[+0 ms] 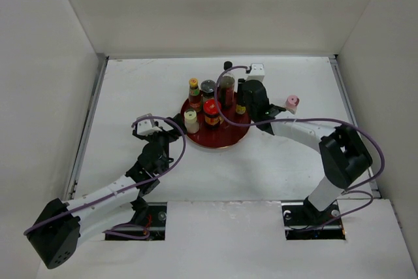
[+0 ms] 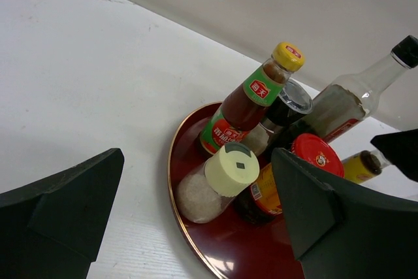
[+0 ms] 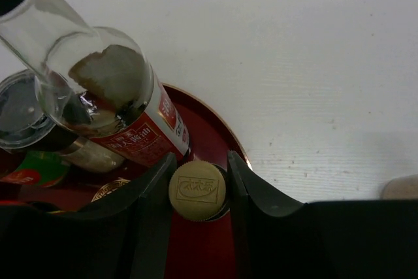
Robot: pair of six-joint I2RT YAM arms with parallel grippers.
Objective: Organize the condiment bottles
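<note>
Right gripper (image 3: 199, 161): jaws pinched on the yellow-labelled jar (image 3: 197, 193) cap, at the tray's (image 1: 225, 142) 2 o'clock. Left gripper (image 2: 196, 161): jaws fully spread, empty. Risk: lifting may knock the tall dark bottle (image 3: 124, 106), just beside at 11 o'clock, toppling it.

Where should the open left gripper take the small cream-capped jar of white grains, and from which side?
Probably around its clear body just under the cap, coming level from the left rim of the round red tray. The cream-capped jar stands upright at that edge, with bare table outside; the red-lidded jar crowds its right side, so a front-and-back pinch fits best.
</note>
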